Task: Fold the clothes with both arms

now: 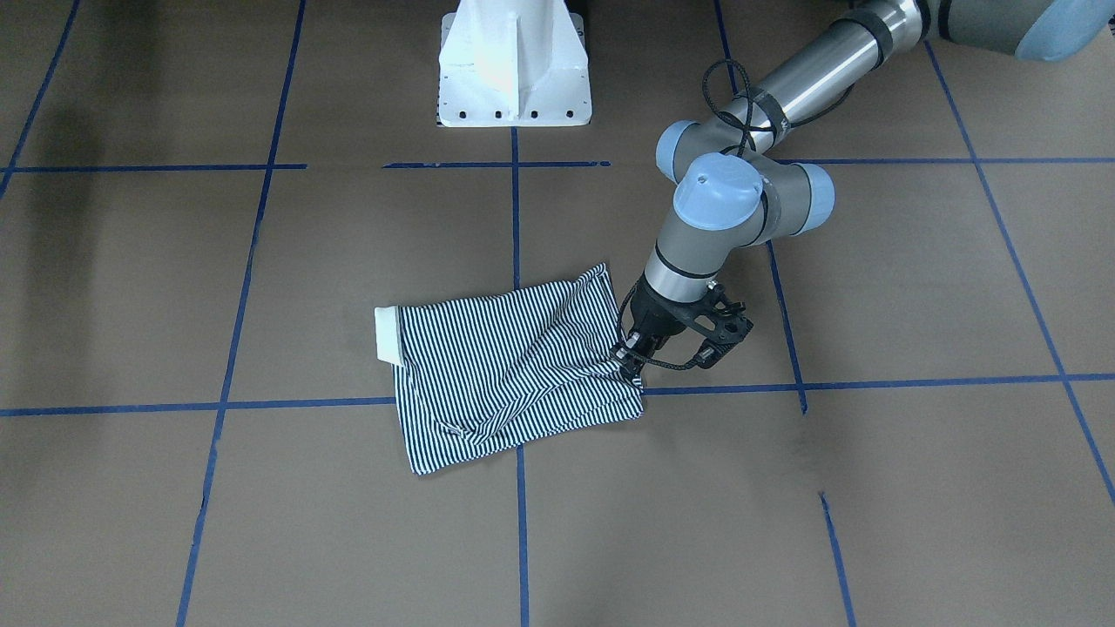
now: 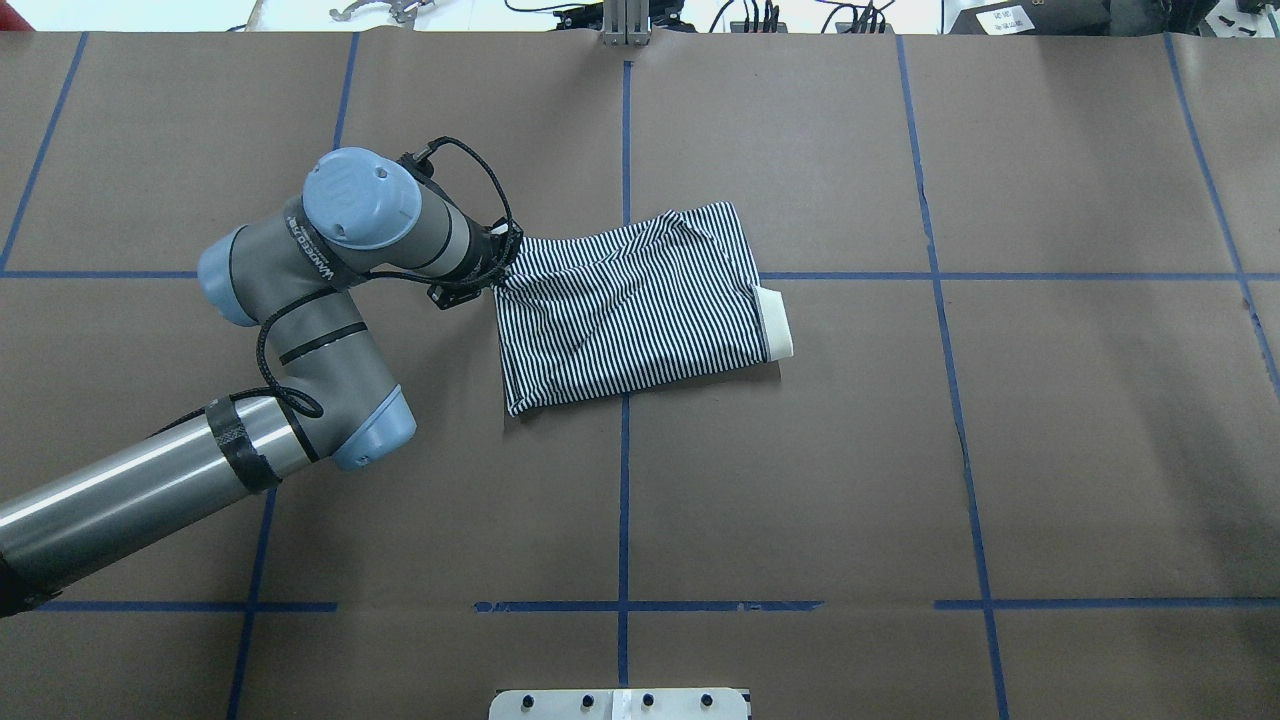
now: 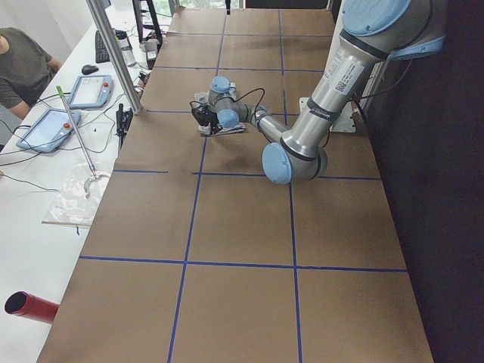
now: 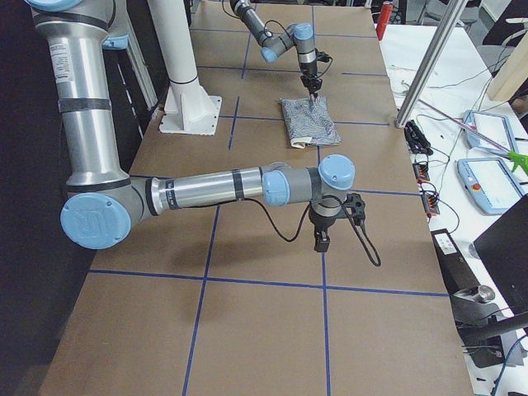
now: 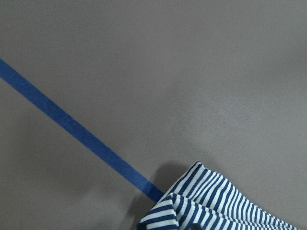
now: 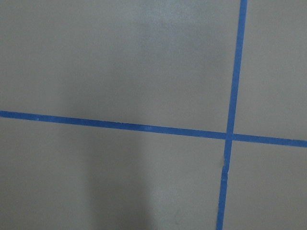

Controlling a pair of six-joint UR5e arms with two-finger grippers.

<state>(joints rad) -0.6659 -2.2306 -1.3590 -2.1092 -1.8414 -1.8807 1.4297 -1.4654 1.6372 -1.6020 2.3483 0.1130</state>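
The polo shirt [image 1: 514,366] lies folded out in front of the pedestal base [image 1: 514,78]. The left gripper [image 1: 629,359], on the base's left, is pinched on the shirt's corner, cloth bunching toward it. The right gripper [image 4: 322,242] hangs far to the base's right; wide or narrow, I cannot tell. Pulled by one corner alone, the bundle may drag and lose its folds, or slip free
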